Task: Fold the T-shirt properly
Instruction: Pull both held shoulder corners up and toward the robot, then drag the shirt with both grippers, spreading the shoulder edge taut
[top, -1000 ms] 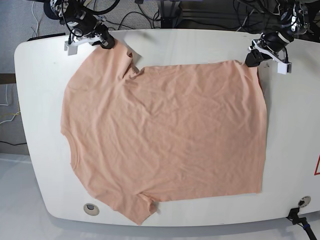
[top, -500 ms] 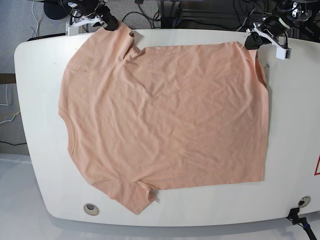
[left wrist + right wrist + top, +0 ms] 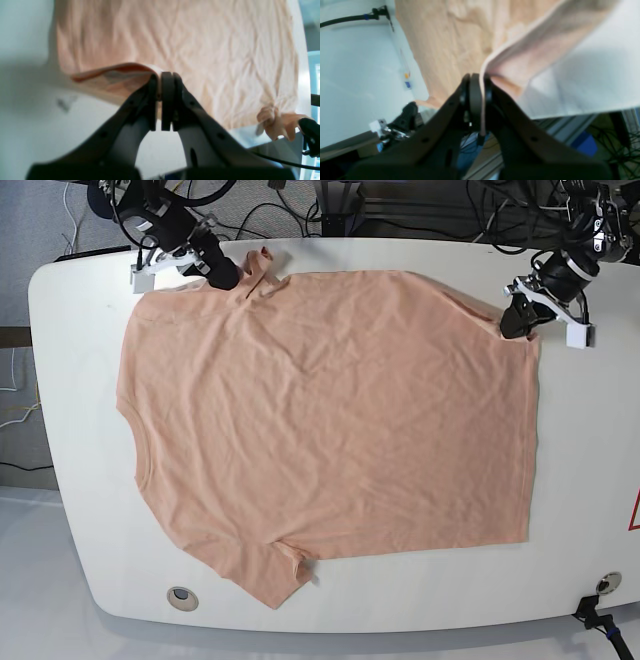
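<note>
A: Two grippers, both clamped on cloth. The left gripper (image 3: 163, 81) has its jaws pressed together with a lifted fold of the T-shirt (image 3: 330, 420) pinched between the pads; in the base view it (image 3: 513, 322) sits at the shirt's far right corner, at the hem end.

B: And the other one?

A: The right gripper (image 3: 477, 82) is closed too, a thin edge of peach fabric running down between its fingers. In the base view it (image 3: 222, 275) holds the far left corner, at the sleeve's outer end, away from the collar.

B: Which way does the shirt lie?

A: Spread flat across the white table (image 3: 60, 330), long axis running left to right in the base view. Shoulders and collar end point to that view's left, the straight hem (image 3: 532, 440) to its right. One short sleeve (image 3: 268, 575) sticks out toward the near edge at lower left; the other is up at the far edge, in the right gripper.

B: Flat everywhere?

A: Mostly, with light wrinkles. The two gripped corners are raised off the surface; the left wrist view shows the fold's underside and table beneath it.

B: Anything else on the table?

A: A round grommet hole (image 3: 182, 598) near the front left edge, clear of the shirt, and cables (image 3: 300, 205) behind the far edge.
</note>
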Robot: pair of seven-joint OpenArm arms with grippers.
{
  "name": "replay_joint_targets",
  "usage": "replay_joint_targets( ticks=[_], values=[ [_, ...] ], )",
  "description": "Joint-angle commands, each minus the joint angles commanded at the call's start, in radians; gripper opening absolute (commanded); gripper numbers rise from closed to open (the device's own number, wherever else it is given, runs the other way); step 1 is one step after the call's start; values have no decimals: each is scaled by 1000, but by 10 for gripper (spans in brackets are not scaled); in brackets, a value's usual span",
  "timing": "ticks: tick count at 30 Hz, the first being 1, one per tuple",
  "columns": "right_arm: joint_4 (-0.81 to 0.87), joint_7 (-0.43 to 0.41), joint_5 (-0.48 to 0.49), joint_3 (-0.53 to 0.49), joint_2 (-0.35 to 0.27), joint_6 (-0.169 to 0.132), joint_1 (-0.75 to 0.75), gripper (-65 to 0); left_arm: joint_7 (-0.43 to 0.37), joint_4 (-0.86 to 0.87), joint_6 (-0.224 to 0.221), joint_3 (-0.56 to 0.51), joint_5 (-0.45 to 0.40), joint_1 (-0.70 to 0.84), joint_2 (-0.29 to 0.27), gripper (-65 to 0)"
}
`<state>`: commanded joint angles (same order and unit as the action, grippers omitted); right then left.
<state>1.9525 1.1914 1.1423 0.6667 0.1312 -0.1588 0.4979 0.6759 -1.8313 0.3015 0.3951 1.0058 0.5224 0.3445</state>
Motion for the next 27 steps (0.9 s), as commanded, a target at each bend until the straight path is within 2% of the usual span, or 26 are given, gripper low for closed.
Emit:
replay_joint_targets(
  ticks=[10, 20, 24, 27],
  values=[
    [-23, 0, -6, 0, -84, 0, -193, -650, 0, 121, 0, -6, -6, -176, 3, -650],
    [-272, 0, -11, -2, -117, 0, -388, -650, 0, 284, 0, -25, -8, -311, 5, -650],
    [-347, 0, -68, -2, -118, 0, -482, -650, 0, 364, 0, -35, -8, -365, 5, -650],
    [-417, 0, -69, -2, -123, 0, -549, -650, 0, 408, 0, -38, -8, -397, 5, -650]
  ],
)
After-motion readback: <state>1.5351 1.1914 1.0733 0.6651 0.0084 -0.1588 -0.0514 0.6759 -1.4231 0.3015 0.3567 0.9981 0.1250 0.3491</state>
